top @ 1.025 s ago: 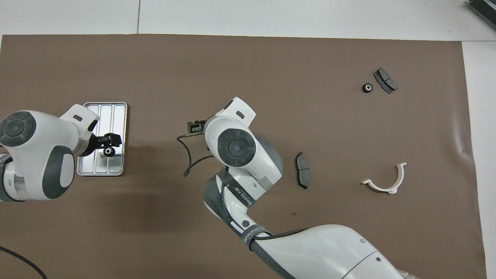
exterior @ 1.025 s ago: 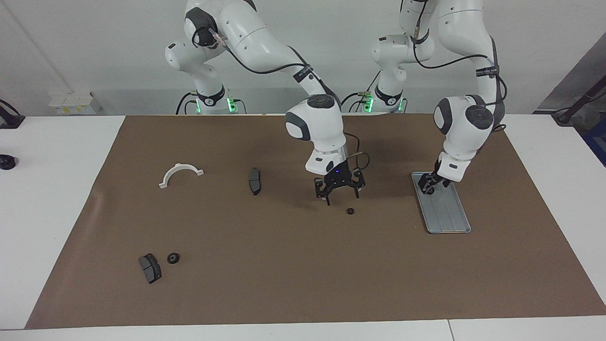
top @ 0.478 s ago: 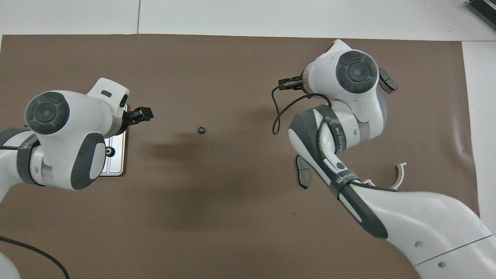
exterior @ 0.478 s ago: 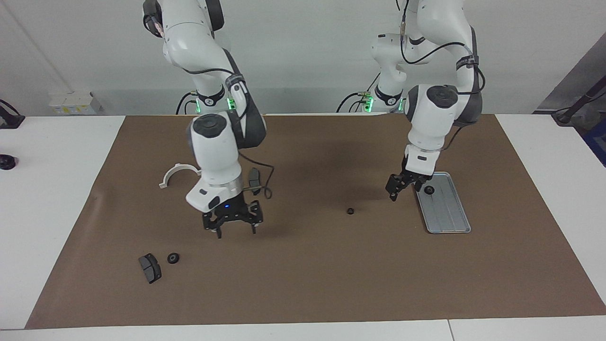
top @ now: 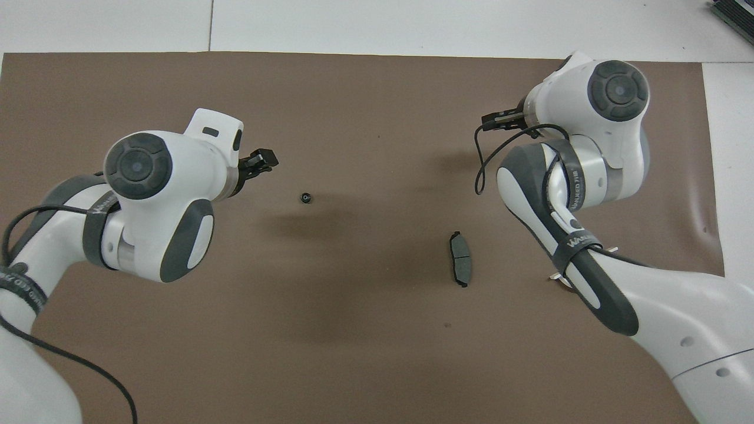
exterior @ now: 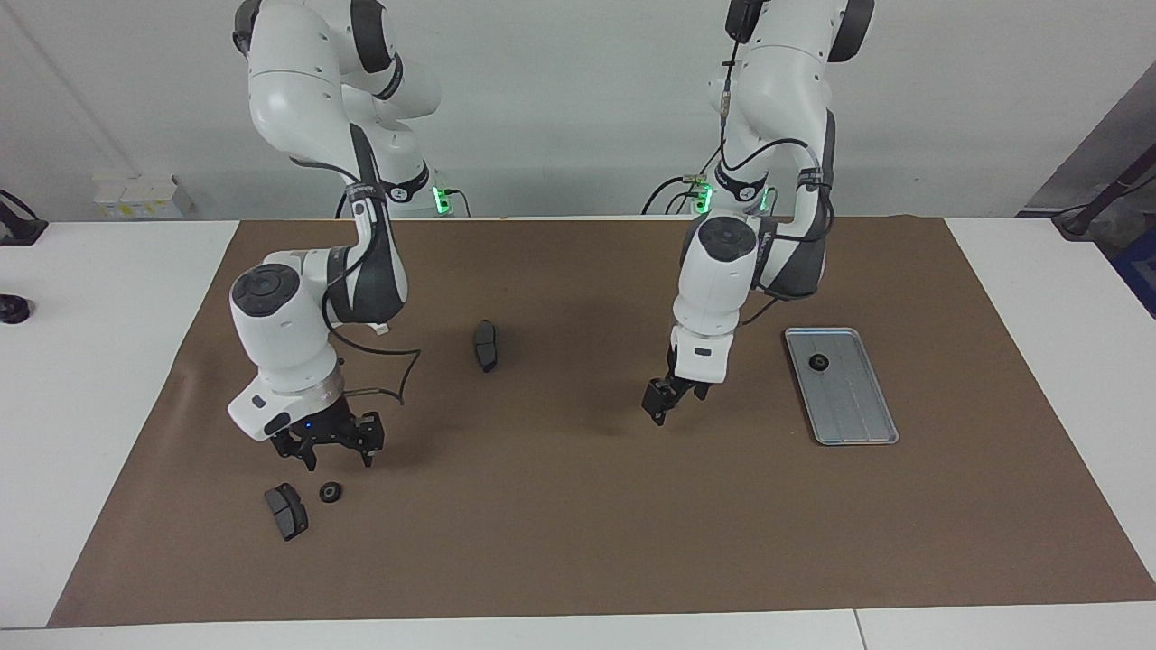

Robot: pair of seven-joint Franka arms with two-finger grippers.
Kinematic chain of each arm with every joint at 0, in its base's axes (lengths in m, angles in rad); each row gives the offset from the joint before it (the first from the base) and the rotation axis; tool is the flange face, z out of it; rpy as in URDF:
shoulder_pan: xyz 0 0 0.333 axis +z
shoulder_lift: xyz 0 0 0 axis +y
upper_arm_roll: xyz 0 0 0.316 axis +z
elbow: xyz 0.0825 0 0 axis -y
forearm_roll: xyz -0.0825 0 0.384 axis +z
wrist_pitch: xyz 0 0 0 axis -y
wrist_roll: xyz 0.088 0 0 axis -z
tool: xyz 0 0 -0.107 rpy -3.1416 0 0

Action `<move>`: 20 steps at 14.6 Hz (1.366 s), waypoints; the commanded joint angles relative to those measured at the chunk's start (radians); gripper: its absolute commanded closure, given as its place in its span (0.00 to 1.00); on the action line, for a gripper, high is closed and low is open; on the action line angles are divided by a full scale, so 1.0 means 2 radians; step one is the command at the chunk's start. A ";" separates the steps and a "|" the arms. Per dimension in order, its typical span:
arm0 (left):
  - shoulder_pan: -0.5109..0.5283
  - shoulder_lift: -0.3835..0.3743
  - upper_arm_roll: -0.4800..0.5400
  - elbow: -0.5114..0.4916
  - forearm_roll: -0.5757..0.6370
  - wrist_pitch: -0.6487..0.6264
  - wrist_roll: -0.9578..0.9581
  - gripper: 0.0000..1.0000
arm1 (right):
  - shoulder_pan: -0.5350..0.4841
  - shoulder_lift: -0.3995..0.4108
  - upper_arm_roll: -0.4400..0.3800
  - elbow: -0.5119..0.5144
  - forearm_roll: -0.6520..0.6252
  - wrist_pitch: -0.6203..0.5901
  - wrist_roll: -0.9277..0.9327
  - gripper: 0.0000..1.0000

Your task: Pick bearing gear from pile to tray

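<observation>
One bearing gear, a small black ring, lies in the silver tray at the left arm's end. A second ring sits mid-mat; the facing view hides it with my left gripper, which hangs low over that spot, open and holding nothing. A third ring lies beside a dark brake pad toward the right arm's end. My right gripper hovers just over the mat beside this ring, open and not touching it. The overhead view hides the tray under the left arm.
Another brake pad lies mid-mat, nearer to the robots than the rings. Only a tip of the white half-ring bracket shows under the right arm. The brown mat covers the table. A black knob sits at the table's edge.
The left gripper left the tray, with the ring staying in it, and moved to mid-mat over the small ring. The right arm swung from mid-mat down to the ring and pad.
</observation>
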 commanded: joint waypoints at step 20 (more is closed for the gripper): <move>-0.026 -0.007 0.007 -0.052 0.031 -0.020 -0.012 0.94 | -0.028 0.042 0.009 -0.026 0.013 0.088 0.060 0.45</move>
